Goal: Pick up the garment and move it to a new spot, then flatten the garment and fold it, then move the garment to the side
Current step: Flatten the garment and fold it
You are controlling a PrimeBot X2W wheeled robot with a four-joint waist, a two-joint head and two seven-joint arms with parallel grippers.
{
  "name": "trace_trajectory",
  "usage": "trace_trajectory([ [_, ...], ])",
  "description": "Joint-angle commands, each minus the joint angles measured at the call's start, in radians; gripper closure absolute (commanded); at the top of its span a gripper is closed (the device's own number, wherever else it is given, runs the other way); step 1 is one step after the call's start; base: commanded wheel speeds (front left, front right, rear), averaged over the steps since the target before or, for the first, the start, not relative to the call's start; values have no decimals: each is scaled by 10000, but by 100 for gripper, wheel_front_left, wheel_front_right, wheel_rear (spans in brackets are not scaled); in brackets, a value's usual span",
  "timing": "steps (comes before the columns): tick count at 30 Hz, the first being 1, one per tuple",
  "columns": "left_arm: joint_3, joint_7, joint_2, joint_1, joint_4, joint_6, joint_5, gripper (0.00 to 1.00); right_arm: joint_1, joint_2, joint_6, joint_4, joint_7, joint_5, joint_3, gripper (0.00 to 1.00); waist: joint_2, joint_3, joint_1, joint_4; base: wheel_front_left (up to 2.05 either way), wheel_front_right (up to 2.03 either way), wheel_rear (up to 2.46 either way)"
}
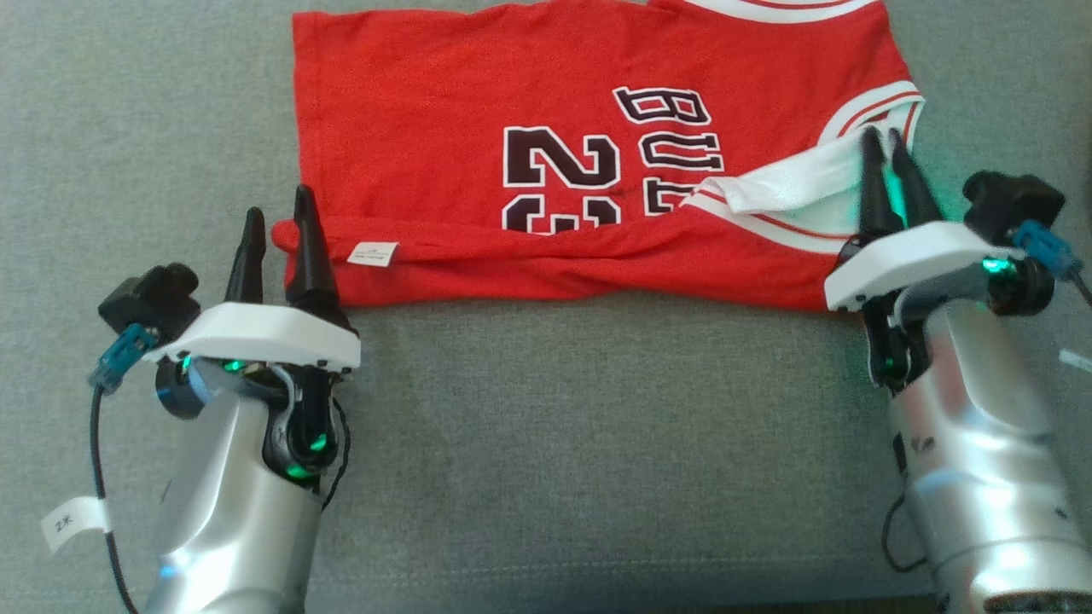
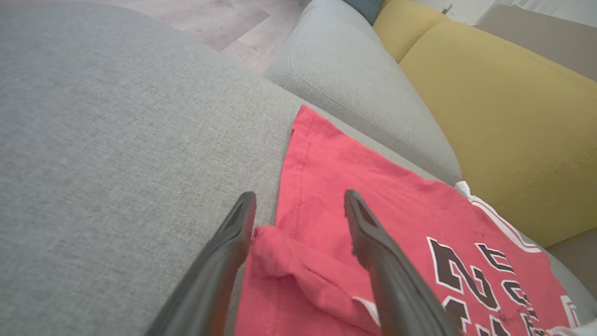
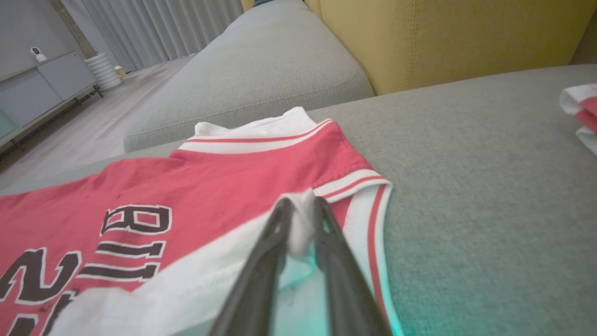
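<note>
Silvery forearms first, since they sit right under the camera: left forearm [image 1: 230,512] at the near left, right forearm [image 1: 981,460] at the near right. Both are smooth and shiny, with white plastic caps and little green lights.

Biggest thing around is the grey sofa seat [image 1: 546,443], flat woven fabric with a fine grain, and everything lies on it. At the far side there's a mustard yellow back cushion [image 2: 503,116] with a stitched seam, and a rounded grey cushion [image 2: 354,79] beside it. Pale wood floor [image 2: 210,23] shows beyond.

The red jersey [image 1: 426,111] lies spread on the far half of the seat. It's soft knit, with a black 23 and lettering outlined in white, plus striped white-and-red trim at the neck and armholes. Its near edge is folded over into a long band, so part of the number is covered.

My left gripper [image 1: 278,205] sits at the jersey's near left corner, fingers spread wide and clamping nothing, with a bunched bit of hem lying between them. My right gripper [image 1: 882,135] is at the right armhole, fingers nearly together, pinching a flap of the white lining.

Off to the right on the seat is another red-and-white cloth bundle [image 3: 583,112]. Smallest is a white size label [image 1: 374,252] on the folded band, just beside my left fingers.
</note>
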State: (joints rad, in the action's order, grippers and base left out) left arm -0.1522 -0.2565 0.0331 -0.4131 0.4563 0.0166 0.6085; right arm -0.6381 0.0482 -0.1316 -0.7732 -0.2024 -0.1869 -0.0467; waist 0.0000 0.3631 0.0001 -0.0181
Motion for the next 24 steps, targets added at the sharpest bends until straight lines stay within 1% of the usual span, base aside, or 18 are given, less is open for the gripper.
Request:
trace_trajectory([
  [1,166,-53,172,9,-423,-62,-73,0,-471,82,9,-17,-160,128,88,0,0,-71,-1,68,0,0,0],
  [6,-150,-53,172,667,-730,-161,-45,0,-896,254,9,-858,-325,290,-157,0,0,-415,-1,208,0,0,0],
  [12,-377,62,273,1447,-687,-210,-120,0,-859,435,9,-920,-492,509,-129,0,0,-847,-1,179,0,0,0],
  [15,-466,531,513,1796,-754,-138,-132,0,-626,500,9,-605,-541,612,-2,0,0,-1045,-1,103,0,0,0],
  [18,-465,1088,702,1984,-973,23,-56,0,-302,499,9,-43,-563,610,130,0,0,-1110,-1,-8,0,0,0],
  [24,-231,1972,885,1985,-1326,407,293,0,483,434,9,1308,-429,481,459,0,0,-1138,-1,-380,0,0,0],
])
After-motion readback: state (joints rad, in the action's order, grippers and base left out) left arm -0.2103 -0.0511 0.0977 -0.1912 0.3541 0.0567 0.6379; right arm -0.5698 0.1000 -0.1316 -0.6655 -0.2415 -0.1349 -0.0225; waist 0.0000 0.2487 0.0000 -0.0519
